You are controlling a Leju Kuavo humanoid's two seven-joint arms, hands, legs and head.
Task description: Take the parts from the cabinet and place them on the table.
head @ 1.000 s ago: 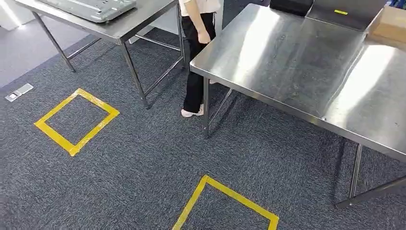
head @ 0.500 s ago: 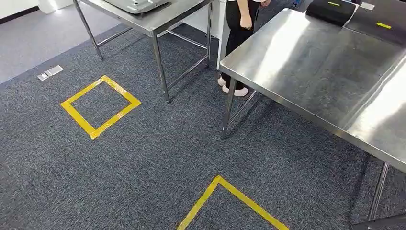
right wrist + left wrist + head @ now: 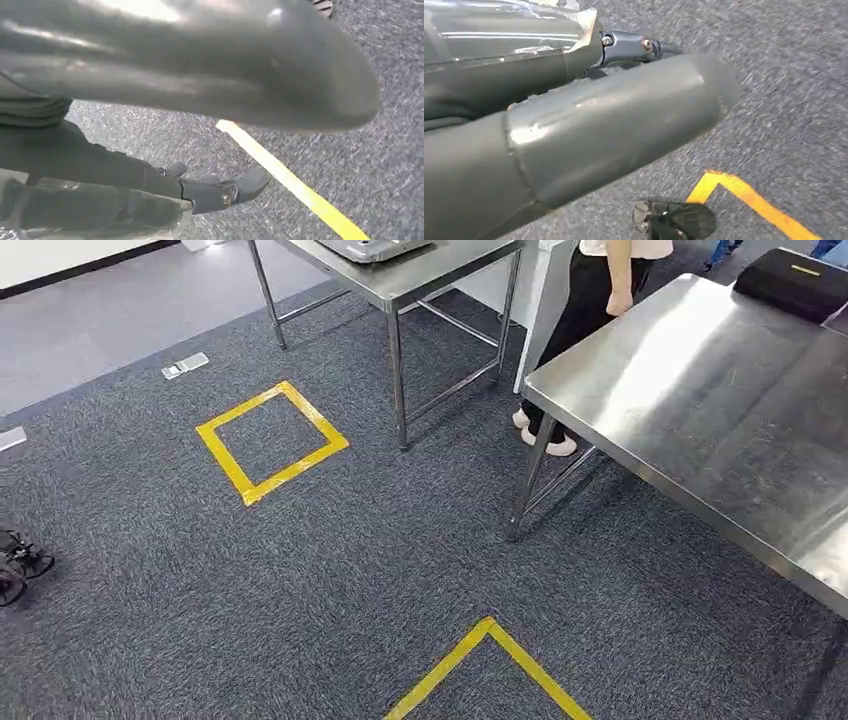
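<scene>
A bare steel table (image 3: pixel 700 410) stands at the right of the head view, with a black case (image 3: pixel 800 280) on its far end. My left hand (image 3: pixel 624 125) hangs over grey carpet in the left wrist view, thumb and dark fingers (image 3: pixel 644 45) stretched out with nothing in them. In the right wrist view my right hand (image 3: pixel 215 75) also hangs above the carpet, its fingers (image 3: pixel 220 192) apart from the thumb and holding nothing.
A second steel table (image 3: pixel 420 275) stands at the back with a grey metal piece (image 3: pixel 375 248) on it. A person (image 3: pixel 590 300) stands between the tables. Yellow tape squares (image 3: pixel 272 440) (image 3: pixel 490 660) mark the carpet. A dark wheeled object (image 3: pixel 20 565) lies at the left edge.
The whole picture has slid rightward, so the camera has turned left. The tape square and tables now sit further right, and a dark object has come in at the left edge.
</scene>
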